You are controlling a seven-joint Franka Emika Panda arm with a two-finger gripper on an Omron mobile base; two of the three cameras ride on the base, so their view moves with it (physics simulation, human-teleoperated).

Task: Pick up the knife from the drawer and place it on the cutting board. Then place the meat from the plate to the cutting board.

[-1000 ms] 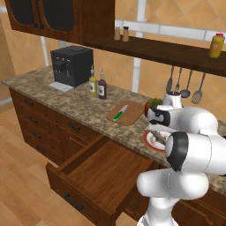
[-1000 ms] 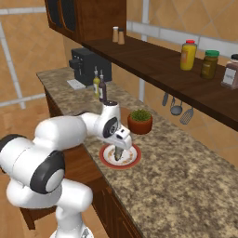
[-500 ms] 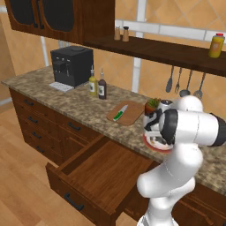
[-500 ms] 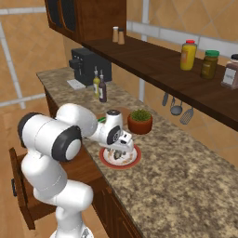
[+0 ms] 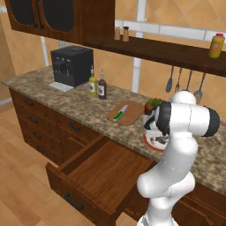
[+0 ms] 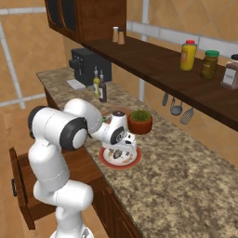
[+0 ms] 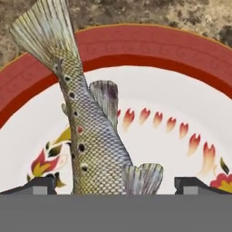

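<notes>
Fish (image 7: 90,140) lies on plate (image 7: 149,45), knife (image 5: 119,114) already on cutting board (image 5: 129,115); we note fingers (image 7: 31,186) spread, straddling it. Next: clamp, lift.

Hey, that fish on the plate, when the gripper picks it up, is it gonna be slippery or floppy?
Probably slippery: the fish is covered in fine glossy-looking scales. It is long and thin toward the tail, so it may droop if it is gripped at one end. The gripper has a fingertip on either side of its body, which looks like a fair hold. The plate rim is low, so lifting should go unhindered.
</notes>
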